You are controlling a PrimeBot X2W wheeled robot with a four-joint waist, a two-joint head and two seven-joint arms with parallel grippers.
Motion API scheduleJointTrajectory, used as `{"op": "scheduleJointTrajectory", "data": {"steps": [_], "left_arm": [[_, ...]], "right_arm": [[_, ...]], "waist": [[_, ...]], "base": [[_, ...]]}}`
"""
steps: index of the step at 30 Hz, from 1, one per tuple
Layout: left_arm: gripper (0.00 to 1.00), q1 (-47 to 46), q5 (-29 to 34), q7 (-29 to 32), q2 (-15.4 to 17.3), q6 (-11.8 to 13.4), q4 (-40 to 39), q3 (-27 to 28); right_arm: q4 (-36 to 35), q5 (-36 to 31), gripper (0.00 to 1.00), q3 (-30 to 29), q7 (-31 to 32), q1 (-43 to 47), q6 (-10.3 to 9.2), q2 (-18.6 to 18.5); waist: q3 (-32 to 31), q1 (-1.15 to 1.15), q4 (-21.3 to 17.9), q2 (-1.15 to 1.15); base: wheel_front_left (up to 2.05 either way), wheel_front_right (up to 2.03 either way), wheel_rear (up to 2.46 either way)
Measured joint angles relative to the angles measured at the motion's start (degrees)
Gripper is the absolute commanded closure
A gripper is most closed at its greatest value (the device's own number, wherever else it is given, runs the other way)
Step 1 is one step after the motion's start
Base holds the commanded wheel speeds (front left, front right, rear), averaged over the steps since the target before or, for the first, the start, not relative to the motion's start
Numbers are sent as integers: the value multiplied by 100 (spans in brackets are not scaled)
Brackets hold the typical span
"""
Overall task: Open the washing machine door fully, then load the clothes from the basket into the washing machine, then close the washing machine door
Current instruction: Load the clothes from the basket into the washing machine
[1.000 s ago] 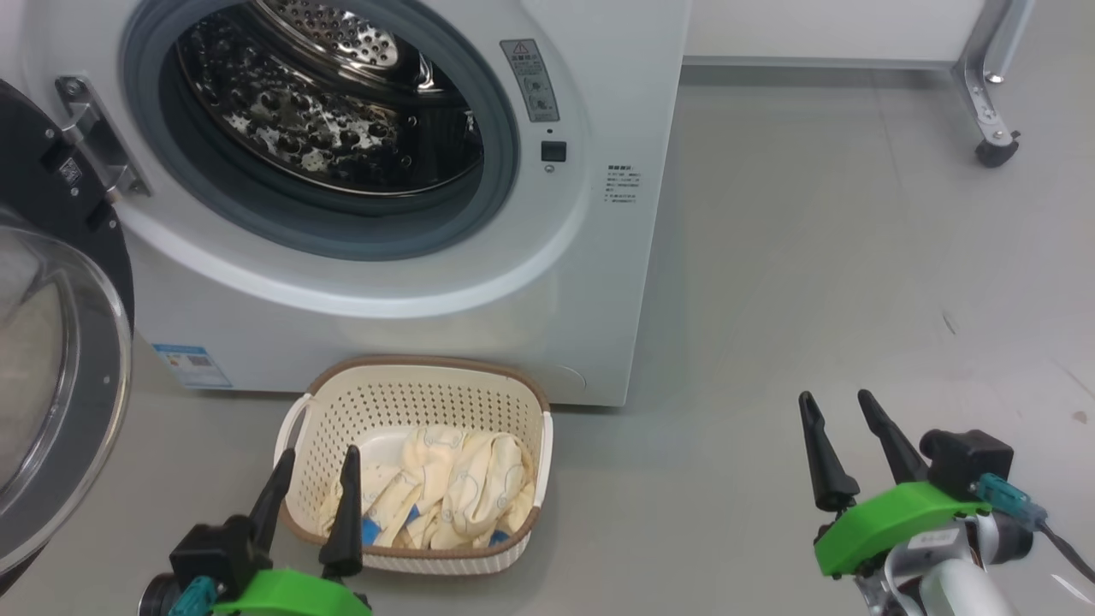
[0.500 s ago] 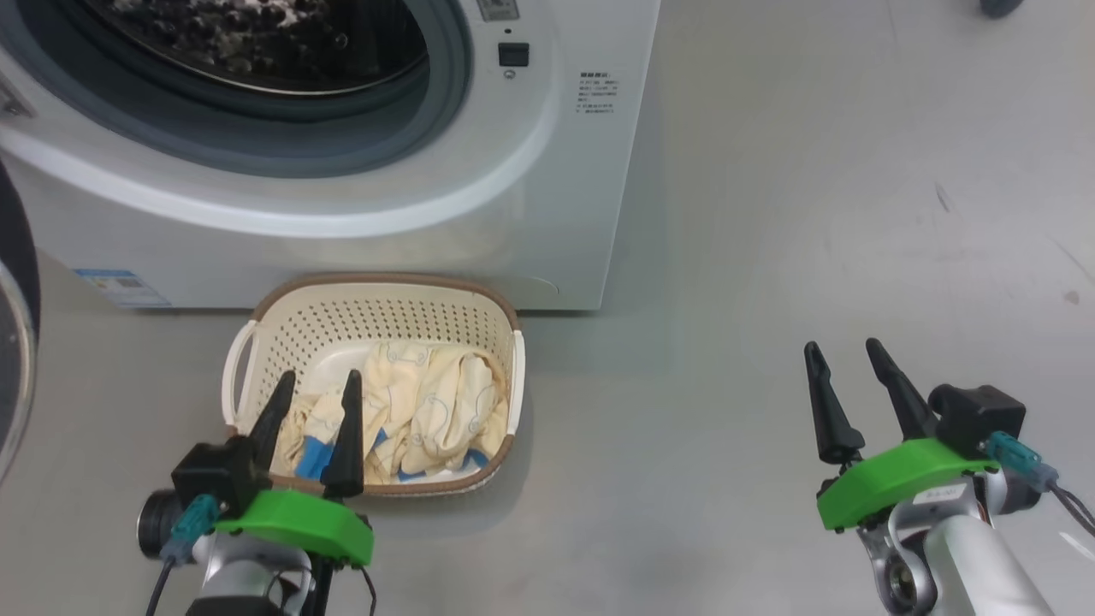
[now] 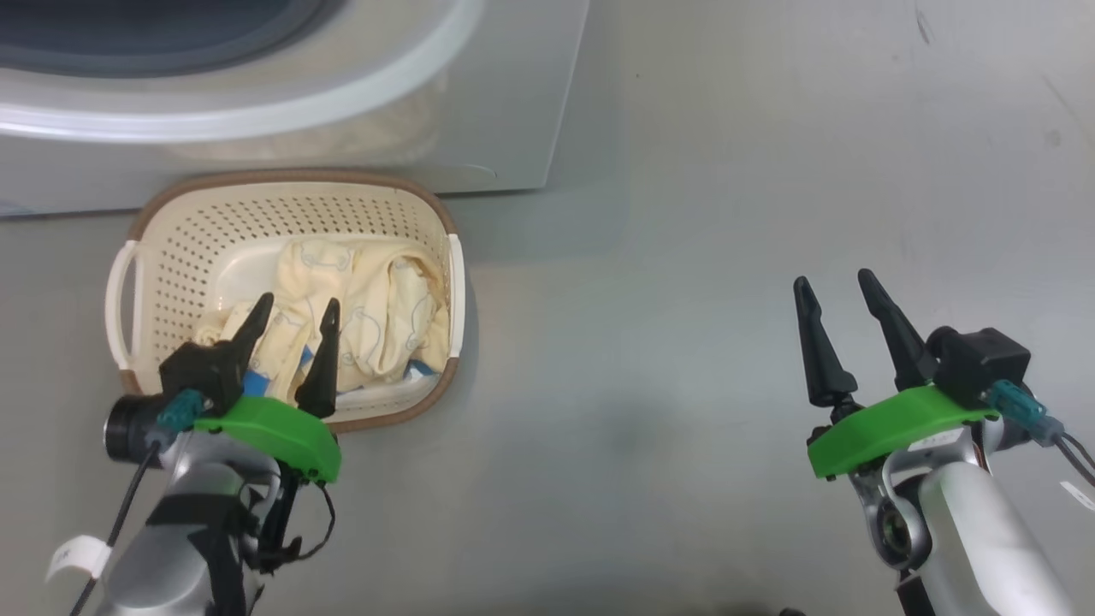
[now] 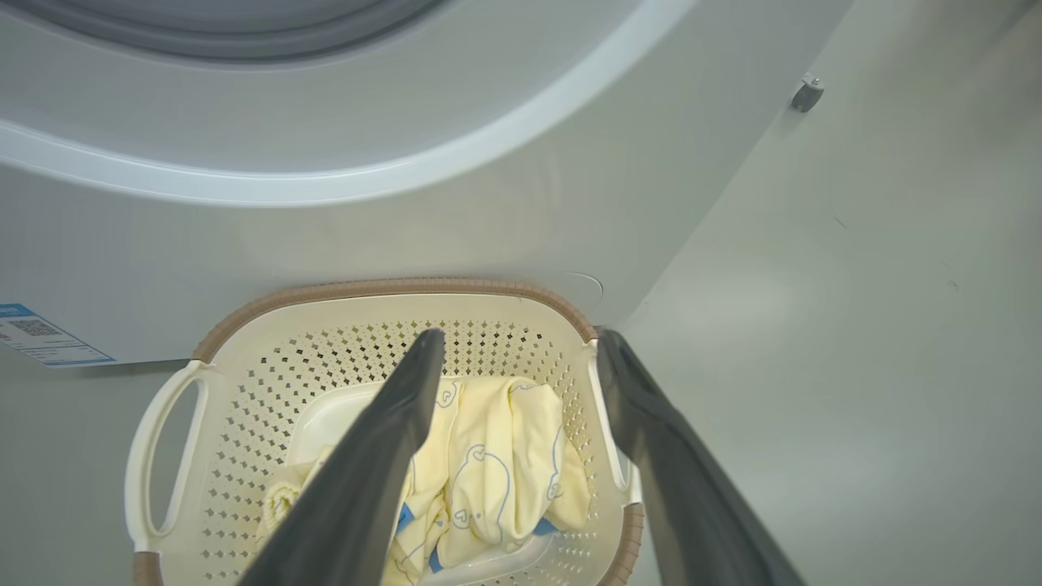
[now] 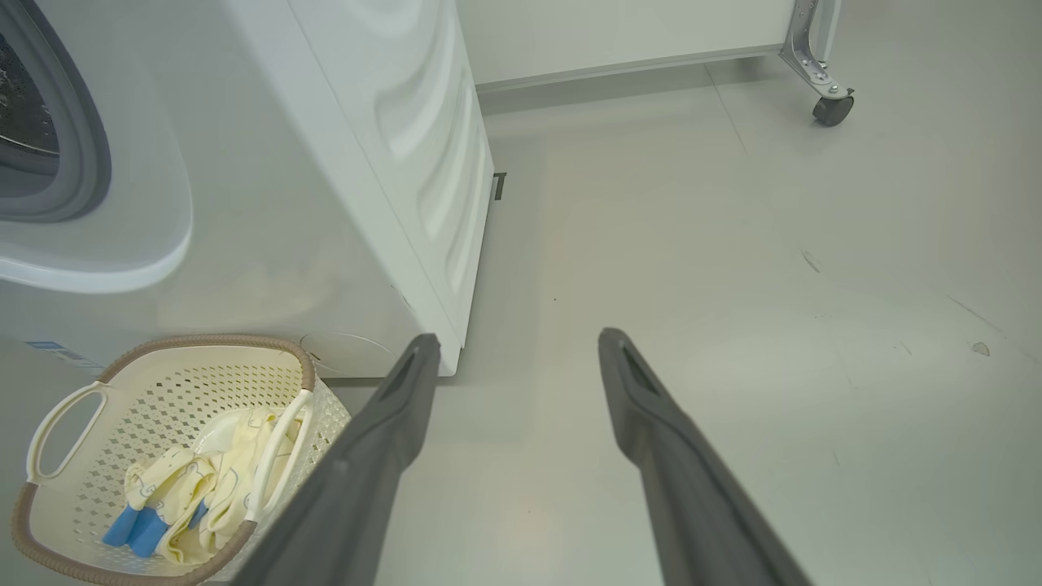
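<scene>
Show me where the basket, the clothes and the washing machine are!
the basket (image 3: 291, 174), head view, far brown rim
the clothes (image 3: 376, 308), head view, middle of cream bundle
the washing machine (image 3: 496, 128), head view, white lower front panel

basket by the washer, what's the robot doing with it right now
A two-armed robot is about to move laundry. Its left gripper hangs open over the clothes, which lie in the basket on the floor right in front of the washing machine. Nothing is gripped yet. The right gripper is open too, off to the side over the floor, holding nothing.
</scene>
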Motion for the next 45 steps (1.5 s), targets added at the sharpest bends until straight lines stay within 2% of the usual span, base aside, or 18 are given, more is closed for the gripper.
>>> {"op": "scheduleJointTrajectory", "data": {"steps": [8, 12, 18, 29, 38, 45], "left_arm": [[0, -832, -35, 0, 332, 0, 865, -326], [0, -1179, -156, 0, 448, 0, 1300, -695], [0, -1702, -642, 130, 653, 0, 1669, -1489], [0, -2285, -1601, 614, 955, 0, 2346, -2397], [0, -2699, -2147, 1203, 1040, 0, 2796, -3028], [0, -3108, -2194, 1560, 967, 0, 3257, -3329]], "right_arm": [[-4, 12, 0, 143, -130, -252, 0, 4], [2, 109, 0, 209, -180, -355, 0, 8], [29, 280, 0, 343, -238, -461, 0, 10], [-90, 524, 0, 547, -246, -633, 0, 19], [-179, 531, 0, 549, -248, -633, 0, 20], [-294, 512, 0, 534, -252, -633, 0, 20]], "waist": [[726, 0, -377, 0], [1032, 0, -589, 0], [1446, -1, -889, 0], [1882, -1, -1339, 0], [2027, -2, -1427, 0], [2192, -1, -1379, 0]], "base": [[0, 0, 0], [0, 0, 0], [0, 0, 0], [0, 0, 0], [0, 0, 0], [0, 0, 0]]}}
